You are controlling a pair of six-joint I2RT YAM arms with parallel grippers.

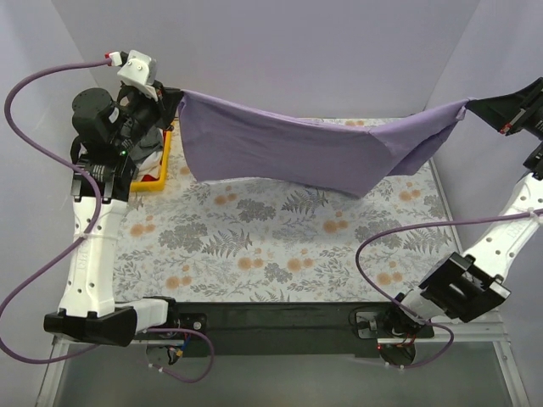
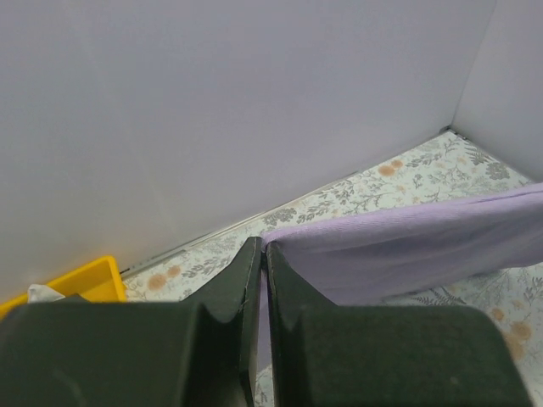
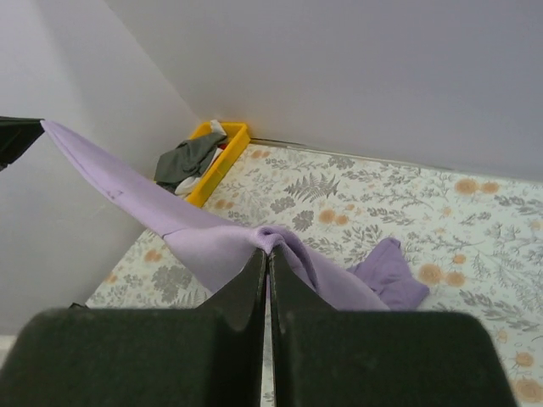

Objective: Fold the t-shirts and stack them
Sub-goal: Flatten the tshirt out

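Two end effectors (image 1: 178,95) (image 1: 468,105) — both clamped — hold lilac t-shirt (image 1: 297,144).

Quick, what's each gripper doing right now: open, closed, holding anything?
Left gripper: shut on one end of the lilac t-shirt.
Right gripper: shut on the other end of the same shirt.

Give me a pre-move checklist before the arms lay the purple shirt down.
1. Fingers of the left gripper shut on a corner of the lilac shirt: ok.
2. Fingers of the right gripper shut on the far end: ok.
3. Shirt taut and flat between the arms: not ok, it sags and a flap hangs above the table.
4. Dark shirt stays in the yellow tray, apart from the lilac one: ok.
5. Which edge is held, hem or shoulders: cannot tell.
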